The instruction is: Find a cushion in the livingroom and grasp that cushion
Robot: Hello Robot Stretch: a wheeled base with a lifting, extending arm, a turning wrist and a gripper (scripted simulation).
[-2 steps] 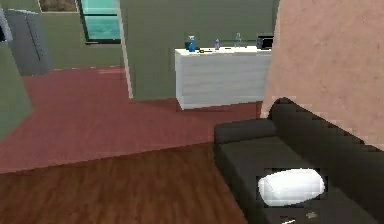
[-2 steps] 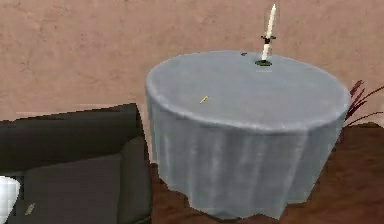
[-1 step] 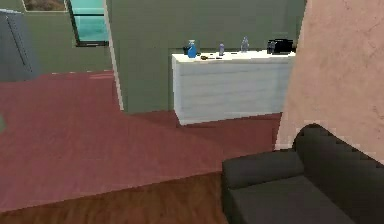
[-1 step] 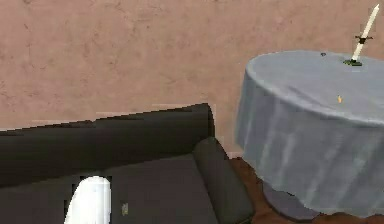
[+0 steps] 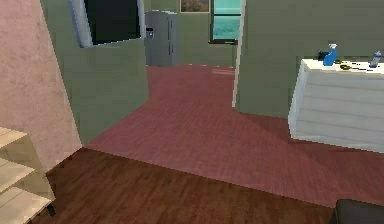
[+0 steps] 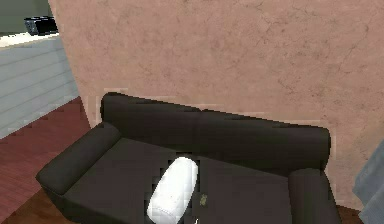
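i have a white, oblong, soft-looking cushion (image 6: pixel 175 190) lying on the seat of a dark, wide, leather-like sofa (image 6: pixel 250 140), about midway between the sofa's two armrests and toward its front edge. just beside the cushion, on the same seat toward the arm side view's right, lies a small dark flat thing (image 6: pixel 203 199) that i can't identify. the sofa's back stands against a mottled pink wall (image 6: pixel 220 50). past the sofa's armrest at the arm side view's left is a pale panelled desk (image 6: pixel 30 80) carrying a dark boxy appliance (image 6: pixel 40 24). in the forward view, a white panelled desk (image 5: pixel 335 105) bears a blue bottle (image 5: pixel 330 55), well apart from a grey fridge (image 5: pixel 160 38) across the reddish floor. i cannot tell the state of the pincer.
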